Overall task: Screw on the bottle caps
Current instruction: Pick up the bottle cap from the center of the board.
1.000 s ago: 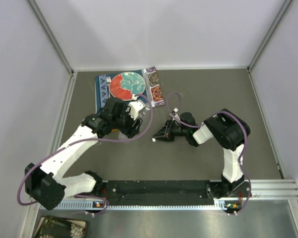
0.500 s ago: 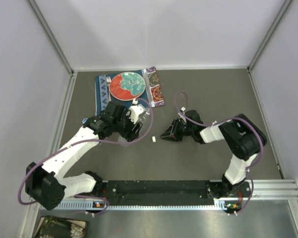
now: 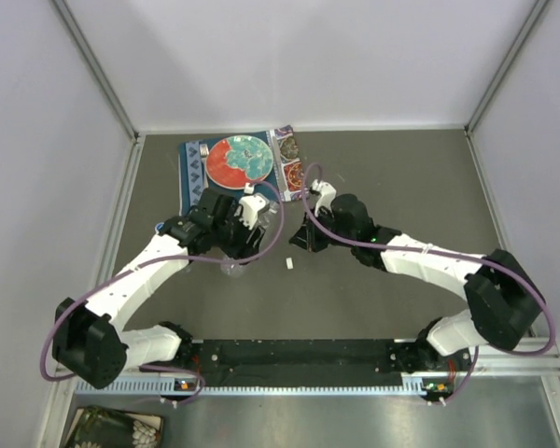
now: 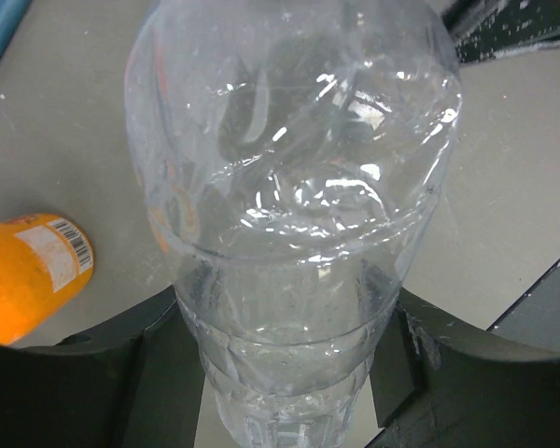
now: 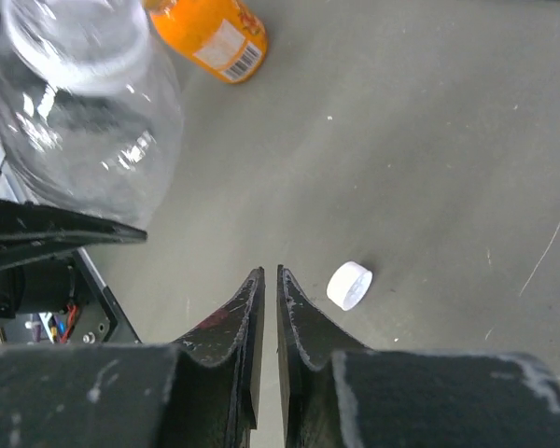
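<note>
The step in hand is looking like a pick-up of the white cap [image 5: 349, 285], which is lying loose on the bench [image 3: 401, 187] near its middle, just beside the right fingers [image 5: 233, 317] but not between them. Those fingers are pressed together on nothing, hanging well above the bare surface. To do this well they should be spreading first, then sliding sideways until they are straddling the cap, and only then coming down. That way they are pinching it across its rim and keeping it level, since so small and light a piece is likely to skid or tip if nudged. The left fingers [image 4: 84, 373] are clamping the clear bottle [image 4: 299, 187] on both sides, left of the middle of the bench. Its thin wall is already looking dented, so a harder squeeze is not wanted. What is needed is a steady hold with the mouth turned toward the right arm, though I cannot tell from these views where the mouth is pointing. The orange bottle [image 4: 33, 271] is lying on its side close by. As for writing, its label is showing a barcode on a white patch. No brand name is readable, and the clear bottle and the cap are showing no print.
</note>
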Tool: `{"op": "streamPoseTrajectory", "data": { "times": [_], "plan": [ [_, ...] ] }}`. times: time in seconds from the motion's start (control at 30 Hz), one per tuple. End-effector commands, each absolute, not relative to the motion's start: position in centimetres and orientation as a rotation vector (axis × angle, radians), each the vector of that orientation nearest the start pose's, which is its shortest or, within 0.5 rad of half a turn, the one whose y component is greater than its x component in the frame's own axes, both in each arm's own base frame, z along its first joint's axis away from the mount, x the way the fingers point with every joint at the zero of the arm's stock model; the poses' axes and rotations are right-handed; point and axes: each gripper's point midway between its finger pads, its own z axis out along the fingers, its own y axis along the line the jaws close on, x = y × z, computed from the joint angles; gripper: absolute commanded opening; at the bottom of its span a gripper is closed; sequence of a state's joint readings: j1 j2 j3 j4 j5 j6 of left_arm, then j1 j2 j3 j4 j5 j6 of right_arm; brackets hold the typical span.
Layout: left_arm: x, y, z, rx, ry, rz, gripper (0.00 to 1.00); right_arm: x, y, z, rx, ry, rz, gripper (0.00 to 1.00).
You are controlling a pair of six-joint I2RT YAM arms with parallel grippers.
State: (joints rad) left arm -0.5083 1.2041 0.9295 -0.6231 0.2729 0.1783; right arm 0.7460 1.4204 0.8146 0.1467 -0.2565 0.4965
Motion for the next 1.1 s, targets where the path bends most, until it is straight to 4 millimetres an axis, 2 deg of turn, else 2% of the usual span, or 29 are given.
{"op": "streamPoseTrajectory", "data": {
  "times": [0.0,0.17,0.33,0.6,0.83,1.07],
  "plan": [
    [25.5,-18.1,14.8,0.861,2.272,-0.511,0.35,26.0,33.8,12.1,-0.484,2.181,1.014,0.08],
    [25.8,-17.9,15.3,0.85,2.27,-0.503,0.35,25.1,34.2,9.3,-0.443,2.244,1.046,0.07],
    [26.0,-17.7,15.3,0.845,2.276,-0.492,0.35,25.1,35.4,9.2,-0.436,2.223,1.115,0.07],
    [25.9,-17.1,15.2,0.836,2.283,-0.478,0.35,25.2,35.9,7.9,-0.405,2.251,1.134,0.06],
    [26.1,-17.1,15.4,0.834,2.278,-0.477,0.35,24.9,35.2,6.3,-0.391,2.294,1.094,0.05],
    [26.1,-16.9,15.4,0.837,2.275,-0.475,0.35,24.8,34.7,6.0,-0.384,2.303,1.073,0.04]
  ]
}}
